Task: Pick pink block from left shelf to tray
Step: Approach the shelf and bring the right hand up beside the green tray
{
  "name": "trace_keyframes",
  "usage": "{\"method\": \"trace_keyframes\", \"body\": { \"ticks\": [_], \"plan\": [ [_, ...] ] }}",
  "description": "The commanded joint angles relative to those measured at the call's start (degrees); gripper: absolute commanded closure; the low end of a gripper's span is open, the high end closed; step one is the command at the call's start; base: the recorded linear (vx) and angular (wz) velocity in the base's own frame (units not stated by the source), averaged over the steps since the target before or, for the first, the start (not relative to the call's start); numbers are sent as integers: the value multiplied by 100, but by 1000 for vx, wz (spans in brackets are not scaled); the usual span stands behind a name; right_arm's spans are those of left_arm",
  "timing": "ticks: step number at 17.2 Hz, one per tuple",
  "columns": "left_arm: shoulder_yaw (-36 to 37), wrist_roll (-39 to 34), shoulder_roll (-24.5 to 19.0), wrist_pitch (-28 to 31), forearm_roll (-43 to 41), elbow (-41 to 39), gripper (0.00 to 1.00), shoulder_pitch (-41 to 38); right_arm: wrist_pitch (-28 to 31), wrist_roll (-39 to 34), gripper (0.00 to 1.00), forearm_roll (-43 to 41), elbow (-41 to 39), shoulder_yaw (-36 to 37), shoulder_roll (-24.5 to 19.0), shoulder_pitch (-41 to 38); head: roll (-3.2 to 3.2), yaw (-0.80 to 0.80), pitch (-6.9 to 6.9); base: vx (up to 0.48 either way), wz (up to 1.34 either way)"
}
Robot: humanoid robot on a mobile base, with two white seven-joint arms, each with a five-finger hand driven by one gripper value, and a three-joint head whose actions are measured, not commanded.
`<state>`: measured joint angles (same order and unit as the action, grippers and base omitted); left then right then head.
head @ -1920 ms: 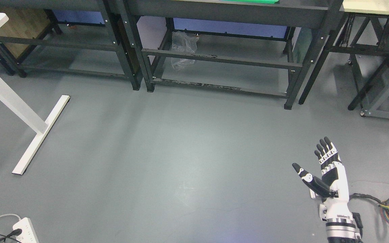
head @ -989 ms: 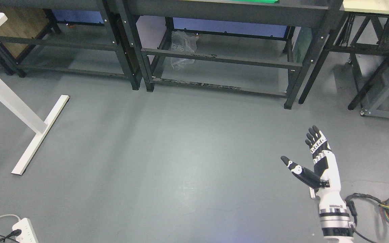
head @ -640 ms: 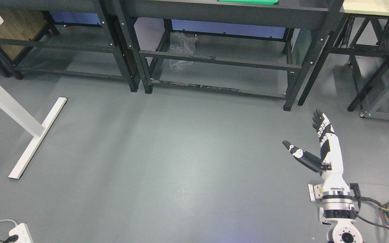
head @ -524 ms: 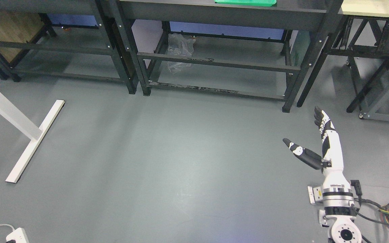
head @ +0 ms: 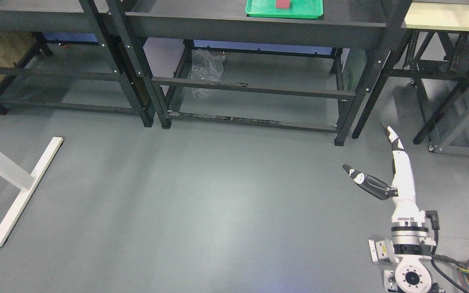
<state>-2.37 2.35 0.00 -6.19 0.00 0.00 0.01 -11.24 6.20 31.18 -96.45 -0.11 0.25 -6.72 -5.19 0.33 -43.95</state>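
Pink block (head: 283, 3) sits in green tray (head: 299, 12) on black shelf (head: 255, 26), top edge. Right hand (head: 397, 171) over grey floor (head: 202, 195), well apart, fingers straight, thumb spread, empty.

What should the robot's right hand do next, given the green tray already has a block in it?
Probably raise the right hand on toward the shelf. It is open and empty over the floor, and a pinkish-red block already sits in the green tray on the black shelf. Its exact colour is hard to tell.
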Motion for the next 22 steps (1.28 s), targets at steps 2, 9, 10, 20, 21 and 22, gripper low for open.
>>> {"method": "trace_keyframes", "body": {
  "ticks": [2,9,10,20,21,22],
  "plan": [
    [0,2,-100,-5,-9,-100,0,131,613,39,3,3024,-234,266,75,57,0,0,0,164,92],
    [0,2,-100,-5,-9,-100,0,131,1132,861,0,5109,-234,-138,75,31,0,0,0,162,257],
    [0,2,-100,-5,-9,-100,0,131,1132,1309,0,5074,-234,-252,75,-22,0,0,0,186,190],
    [0,2,-100,-5,-9,-100,0,131,1528,619,1,4530,-234,-140,75,47,0,0,0,228,16],
    [0,2,-100,-5,-9,-100,0,131,1519,619,0,4511,-234,-87,75,83,0,0,0,220,-53],
    [0,2,-100,-5,-9,-100,0,131,1528,619,0,4511,-225,-34,75,83,0,0,0,288,-57]
  ]
}}
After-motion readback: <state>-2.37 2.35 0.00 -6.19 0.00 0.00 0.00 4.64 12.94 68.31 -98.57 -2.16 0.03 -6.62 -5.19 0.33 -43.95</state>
